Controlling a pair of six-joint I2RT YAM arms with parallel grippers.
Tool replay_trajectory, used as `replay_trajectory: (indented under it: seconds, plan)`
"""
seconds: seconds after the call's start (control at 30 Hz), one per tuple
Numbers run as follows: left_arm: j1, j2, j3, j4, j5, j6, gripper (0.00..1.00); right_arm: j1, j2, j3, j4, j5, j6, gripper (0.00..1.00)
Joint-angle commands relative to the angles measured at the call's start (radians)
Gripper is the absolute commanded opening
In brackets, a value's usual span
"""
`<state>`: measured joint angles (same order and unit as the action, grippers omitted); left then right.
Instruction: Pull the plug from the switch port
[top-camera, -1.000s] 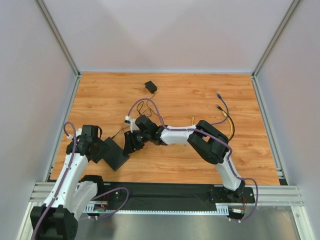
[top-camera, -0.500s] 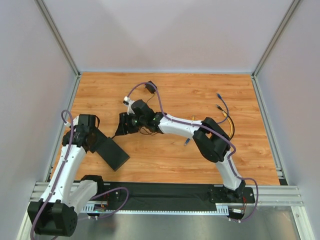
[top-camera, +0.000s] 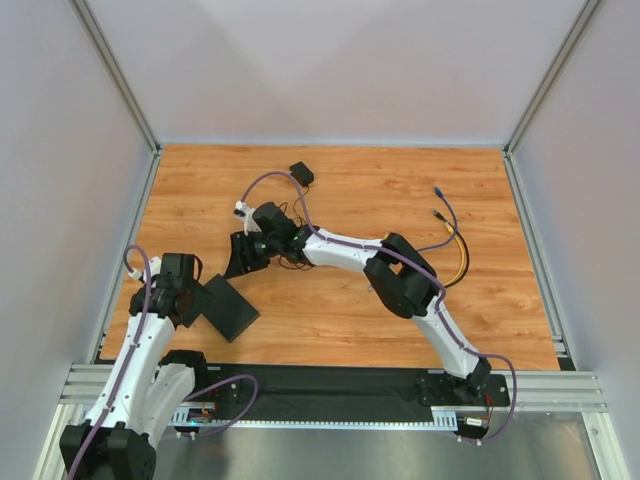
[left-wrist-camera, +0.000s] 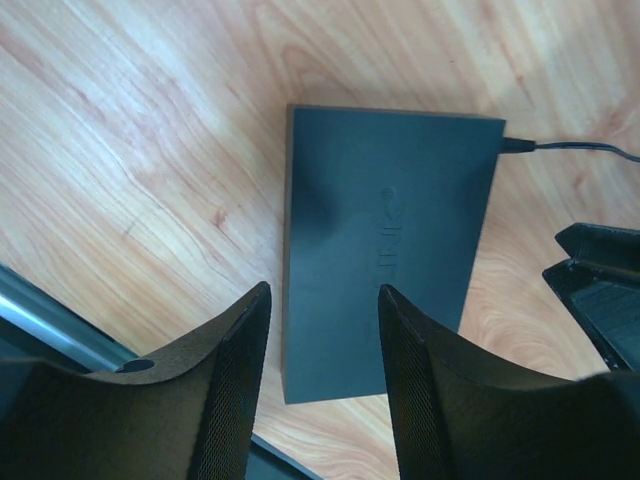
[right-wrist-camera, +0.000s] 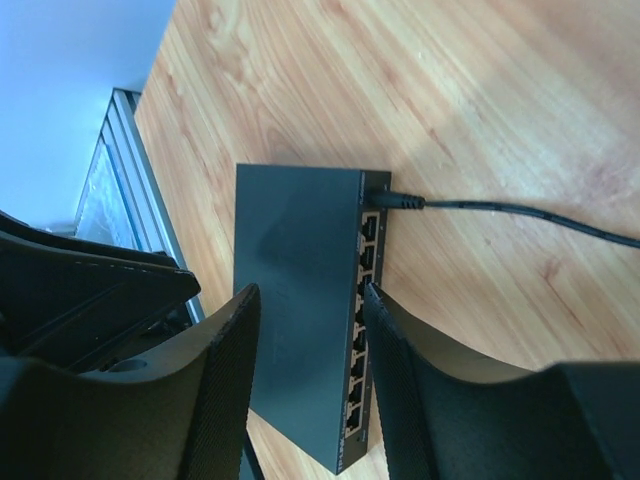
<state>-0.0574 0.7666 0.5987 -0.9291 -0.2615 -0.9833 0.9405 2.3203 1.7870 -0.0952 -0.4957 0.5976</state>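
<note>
Wood-grain table (top-camera: 340, 330) in front of me, grey walls (top-camera: 330, 70) on three sides, aluminium rail (top-camera: 560, 386) along my near edge. Small black adapter block (top-camera: 301, 173) lies near the far edge, left of centre. On my right a yellow cable (top-camera: 464, 258) curves beside a purple cable (top-camera: 452, 215) with a blue tip, both on the table.

Pretty bright, even light from overhead, only soft shadows under the arms (top-camera: 345, 250). Both wrist views catch a pale glare on the wood table (right-wrist-camera: 480, 90). The switch (left-wrist-camera: 385, 240) is fairly sharp, but the close-up fingers (left-wrist-camera: 215, 400) are dark and blurry
</note>
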Motion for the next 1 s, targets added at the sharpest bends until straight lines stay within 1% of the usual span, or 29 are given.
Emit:
replay_trajectory:
  seconds: [0.0, 0.27, 0.37, 0.6, 0.97]
  plan:
    - [0.001, -0.018, -0.048, 0.056, 0.021, -0.06, 0.55, 0.007, 0.014, -0.009, 0.051, -0.049, -0.007, 0.47]
    - [0.001, 0.003, -0.102, 0.073, 0.028, -0.083, 0.54, 0.027, 0.057, -0.001, 0.034, -0.061, 0.004, 0.44]
    - [0.001, 0.007, -0.111, 0.102, 0.028, -0.077, 0.54, 0.03, 0.063, 0.0, 0.02, -0.053, 0.002, 0.43]
    - [0.001, 0.051, -0.103, 0.151, 0.062, -0.049, 0.52, 0.03, 0.077, -0.001, 0.005, -0.053, 0.005, 0.42]
    - [0.001, 0.105, -0.056, 0.173, 0.061, -0.017, 0.51, 0.03, 0.067, -0.041, 0.012, -0.067, 0.014, 0.36]
